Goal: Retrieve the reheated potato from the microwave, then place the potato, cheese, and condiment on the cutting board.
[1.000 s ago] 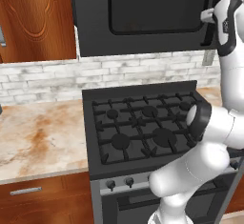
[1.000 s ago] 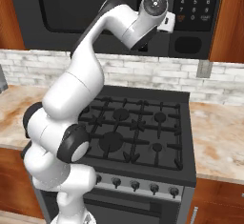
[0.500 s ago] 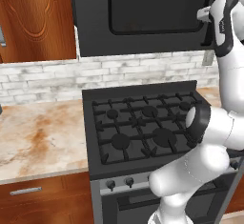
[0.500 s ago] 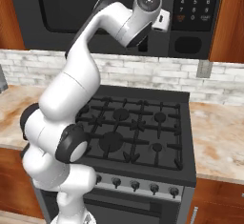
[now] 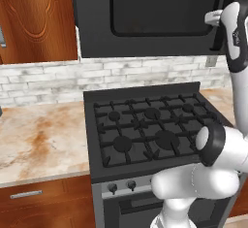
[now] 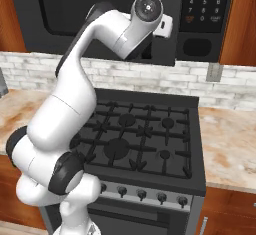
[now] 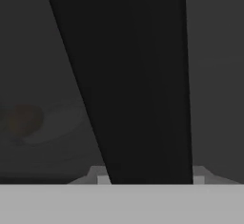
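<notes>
Dim potato (image 7: 23, 119) blurs behind microwave (image 5: 145, 18) glass.

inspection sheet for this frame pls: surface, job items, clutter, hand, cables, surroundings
Surface: marble counter on both sides of the black gas stove; the visible part holds nothing.
Job's things: microwave above the stove, door shut or nearly so. In the hand view, a dim brownish lump, probably the potato, sits on the turntable behind the dark window. Cheese, cutting board, condiment: nothing seen.
Clutter: nothing seen.
Hand: hand at the door's right edge, beside the keypad; shut on the dark vertical door handle, going by the hand view.
Cables: nothing seen.
Surroundings: white brick backsplash, wood cabinets, wall outlet, oven knobs.
</notes>
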You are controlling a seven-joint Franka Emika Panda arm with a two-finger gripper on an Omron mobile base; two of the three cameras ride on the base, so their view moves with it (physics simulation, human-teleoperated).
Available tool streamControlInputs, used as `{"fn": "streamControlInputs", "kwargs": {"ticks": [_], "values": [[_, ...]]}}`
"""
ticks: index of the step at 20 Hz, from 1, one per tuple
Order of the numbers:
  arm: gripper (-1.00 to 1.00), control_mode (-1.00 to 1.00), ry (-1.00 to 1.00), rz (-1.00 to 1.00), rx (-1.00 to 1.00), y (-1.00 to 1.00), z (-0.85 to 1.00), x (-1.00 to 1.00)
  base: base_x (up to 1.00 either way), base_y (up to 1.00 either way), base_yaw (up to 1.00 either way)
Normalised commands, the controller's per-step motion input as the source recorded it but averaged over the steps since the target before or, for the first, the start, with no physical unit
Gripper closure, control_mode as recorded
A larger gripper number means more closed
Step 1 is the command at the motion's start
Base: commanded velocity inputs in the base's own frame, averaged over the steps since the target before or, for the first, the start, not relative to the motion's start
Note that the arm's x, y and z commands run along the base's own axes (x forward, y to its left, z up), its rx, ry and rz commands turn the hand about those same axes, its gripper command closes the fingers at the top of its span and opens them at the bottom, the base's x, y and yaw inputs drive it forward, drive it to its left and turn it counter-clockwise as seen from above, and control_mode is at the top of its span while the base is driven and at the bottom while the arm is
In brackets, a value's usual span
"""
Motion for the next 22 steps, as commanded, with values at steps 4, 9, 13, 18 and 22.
{"fn": "streamControlInputs", "kwargs": {"ticks": [4, 9, 13, 18, 22], "values": [[1.00, -1.00, 0.07, 0.00, 0.00, 0.44, 0.04, -0.54, 0.00, 0.00, 0.00], [1.00, -1.00, 0.06, 0.00, 0.00, 0.39, 0.05, -0.60, 0.00, 0.00, 0.00], [1.00, -1.00, 0.00, 0.00, 0.00, 0.37, 0.01, -0.72, 0.00, 0.00, 0.00], [1.00, -1.00, 0.00, -0.01, 0.00, 0.36, 0.01, -0.73, 0.00, 0.00, 0.00], [1.00, -1.00, 0.00, 0.00, 0.02, 0.32, 0.02, -0.73, 0.00, 0.00, 0.00]]}}
